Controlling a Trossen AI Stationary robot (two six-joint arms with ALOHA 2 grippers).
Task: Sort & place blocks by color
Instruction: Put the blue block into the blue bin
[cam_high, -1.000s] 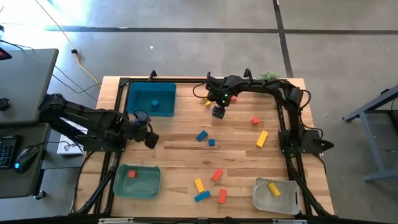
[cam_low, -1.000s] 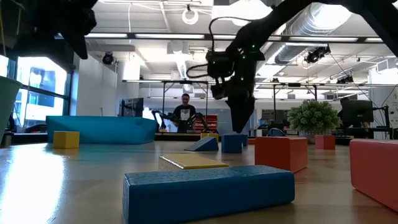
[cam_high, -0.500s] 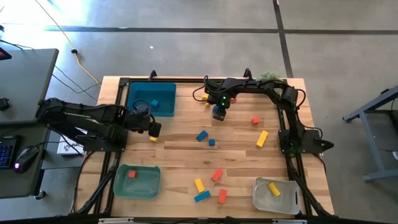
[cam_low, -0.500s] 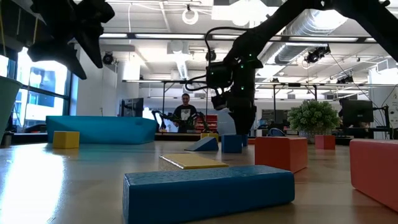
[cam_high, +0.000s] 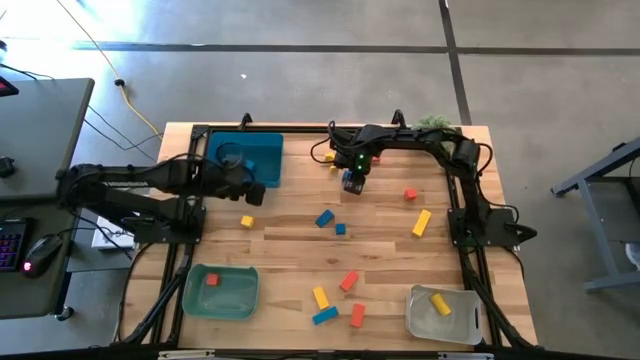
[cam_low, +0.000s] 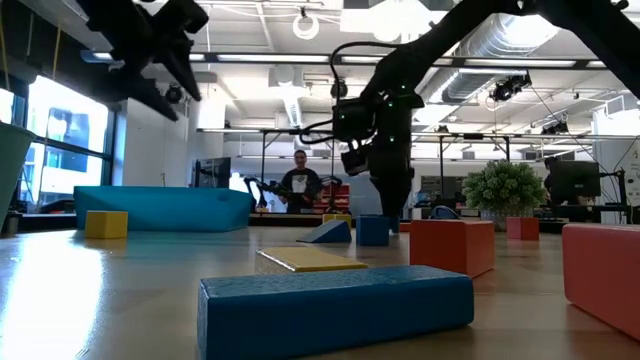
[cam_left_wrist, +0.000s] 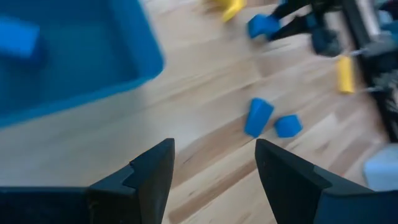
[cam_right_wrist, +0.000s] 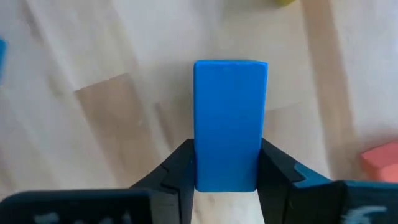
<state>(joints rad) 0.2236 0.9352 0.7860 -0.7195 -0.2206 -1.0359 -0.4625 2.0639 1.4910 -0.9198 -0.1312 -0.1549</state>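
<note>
Your right tool (cam_right_wrist: 227, 171) is pinching a blue block (cam_right_wrist: 229, 121) between both fingers, down on the worktop (cam_high: 390, 235) near its far edge, just beside a yellow block (cam_high: 333, 166). Your left tool (cam_left_wrist: 214, 171) is hanging spread and empty at the blue bin's (cam_high: 262, 152) near rim, toward the far-left corner.

Bare desk (cam_high: 285, 255) mid-left, open passage; blue bin (cam_high: 244, 159) walls block far-left, scattered blocks (cam_high: 338, 297) crowd near-centre.
</note>
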